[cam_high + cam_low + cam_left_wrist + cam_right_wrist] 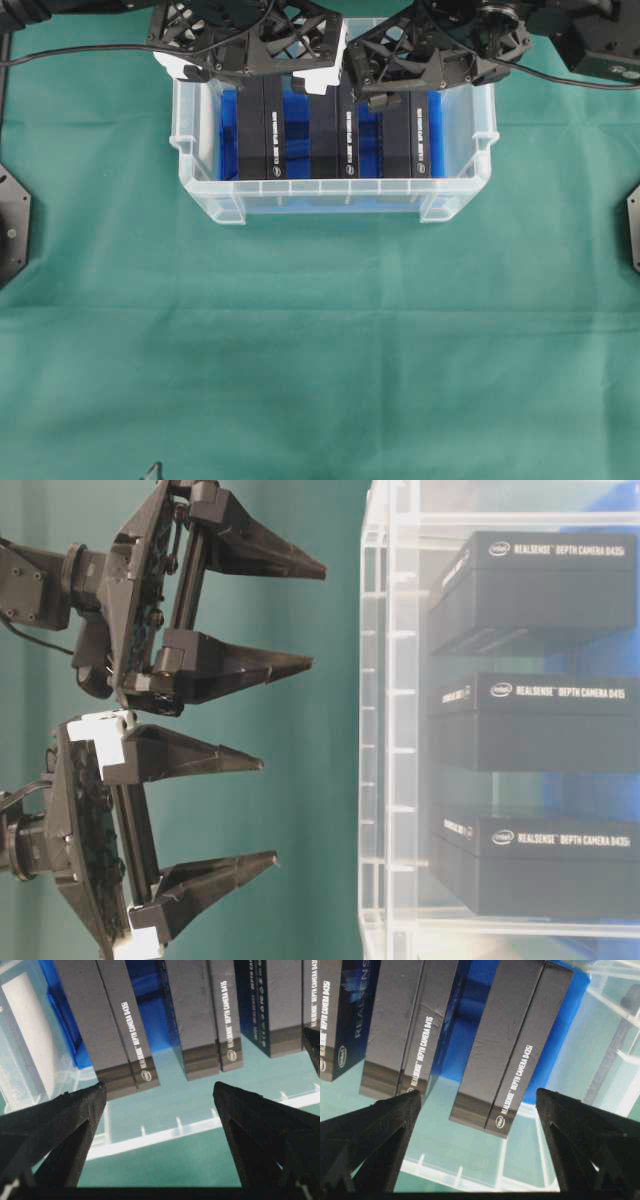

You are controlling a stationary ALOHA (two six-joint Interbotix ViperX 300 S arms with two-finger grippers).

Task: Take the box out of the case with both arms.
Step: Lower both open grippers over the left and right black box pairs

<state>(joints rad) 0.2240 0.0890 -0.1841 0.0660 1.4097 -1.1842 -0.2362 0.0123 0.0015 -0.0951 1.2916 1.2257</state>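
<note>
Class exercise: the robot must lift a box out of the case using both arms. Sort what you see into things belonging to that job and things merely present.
Belonging to the job:
case
black boxes
left gripper, open
right gripper, open

Merely present:
green cloth
black mounts at table edges

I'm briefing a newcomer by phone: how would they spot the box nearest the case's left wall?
Find the clear rectangular plastic case on the green cloth. Three dark cardboard boxes stand inside; take the leftmost box, beneath the white-trimmed end effector, nearest the left wall.
</note>
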